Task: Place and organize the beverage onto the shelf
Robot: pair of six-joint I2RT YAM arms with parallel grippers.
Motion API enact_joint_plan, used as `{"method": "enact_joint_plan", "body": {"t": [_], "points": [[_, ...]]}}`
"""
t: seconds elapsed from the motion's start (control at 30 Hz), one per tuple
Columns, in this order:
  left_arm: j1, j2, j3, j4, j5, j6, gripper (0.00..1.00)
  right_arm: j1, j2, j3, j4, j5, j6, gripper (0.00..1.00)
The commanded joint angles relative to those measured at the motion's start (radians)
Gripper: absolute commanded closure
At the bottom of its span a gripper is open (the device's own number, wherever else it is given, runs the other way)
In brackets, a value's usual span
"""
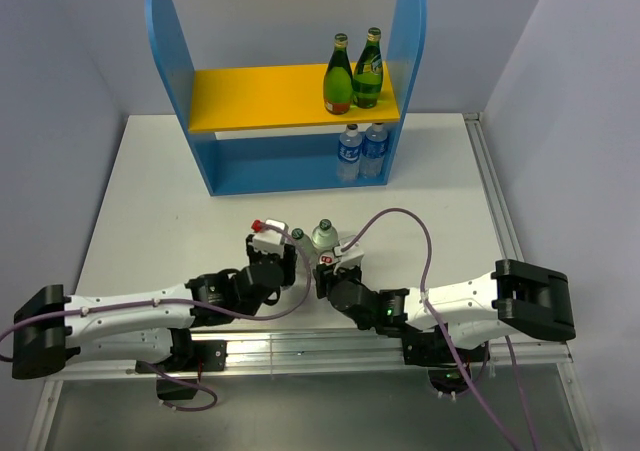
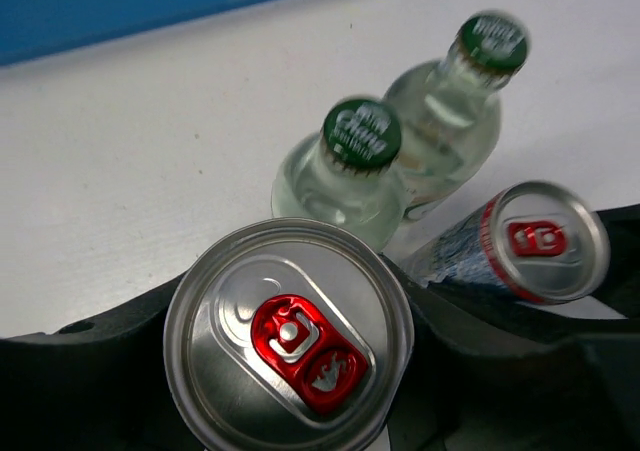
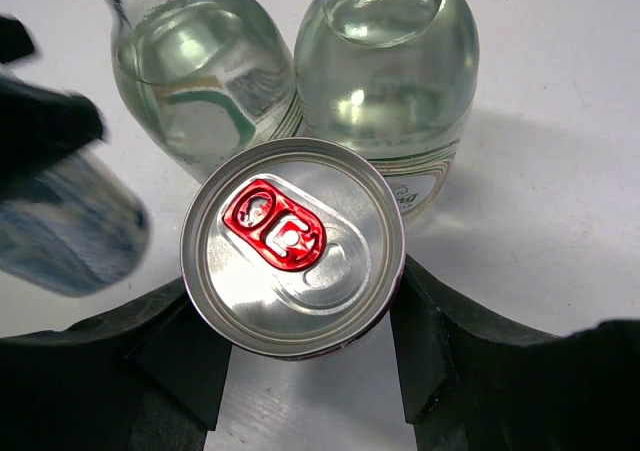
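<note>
Toward the middle of the bench's (image 1: pixel 150 201) near edge, the left claw (image 2: pixel 288 381) is closed narrowly around a silver can (image 2: pixel 288 321) with a red tab. The right claw (image 3: pixel 300 356), just beside it, grips a second can (image 3: pixel 292 256) of the same kind. The left can is off the bench; whether the right one is too cannot be told. Just beyond the claws stand 2 clear glass bottles (image 3: pixel 385 81) with green caps, close together on the bench. Well apart from them, at the far edge, is the shelf (image 1: pixel 168 61) with its tall blue side panels. Its yellow top board (image 1: pixel 260 96) carries 2 green bottles (image 1: pixel 340 81) at the right end. Below them, 2 water bottles (image 1: pixel 350 151) stand on the lower level, also at the right end. The job looks about half done: 4 drinks are shelved in tidy pairs and 4 are not. The 2 cans are in hand and the 2 clear bottles wait on the bench. Both levels have room to the left of what is placed.
</note>
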Motion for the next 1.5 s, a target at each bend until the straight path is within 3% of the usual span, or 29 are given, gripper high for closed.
{"method": "enact_joint_plan", "body": {"t": [0.0, 0.07, 0.2, 0.37, 0.47, 0.57, 0.67, 0.87, 1.13, 1.47], "points": [[-0.016, -0.065, 0.181, -0.134, -0.066, 0.045, 1.00, 0.001, -0.027, 0.021, 0.061, 0.076, 0.014, 0.92], [-0.019, -0.071, 0.255, -0.265, -0.070, 0.068, 1.00, 0.001, -0.028, 0.027, 0.040, 0.081, 0.025, 1.00], [-0.018, -0.061, 0.506, -0.407, -0.121, 0.168, 1.00, 0.004, -0.034, 0.028, 0.029, 0.075, 0.033, 1.00], [0.053, -0.018, 0.707, -0.332, -0.159, 0.396, 1.00, 0.009, -0.086, -0.001, 0.049, 0.058, 0.031, 1.00], [0.183, 0.021, 0.796, -0.234, -0.066, 0.506, 1.00, 0.012, -0.111, -0.007, 0.046, 0.058, 0.030, 1.00], [0.390, 0.096, 0.896, -0.191, 0.051, 0.547, 1.00, 0.021, -0.137, -0.018, 0.046, 0.066, 0.027, 1.00], [0.551, 0.195, 0.999, -0.172, 0.190, 0.526, 1.00, 0.030, -0.172, -0.028, 0.046, 0.072, 0.022, 1.00], [0.774, 0.407, 1.211, -0.177, 0.341, 0.507, 1.00, 0.045, -0.268, -0.038, 0.001, 0.082, 0.008, 1.00], [0.898, 0.577, 1.344, -0.189, 0.376, 0.490, 1.00, 0.065, -0.427, -0.018, -0.097, 0.125, -0.022, 1.00], [0.934, 0.599, 1.302, -0.175, 0.390, 0.432, 0.98, 0.088, -0.617, 0.183, -0.160, 0.141, -0.263, 1.00]]}}
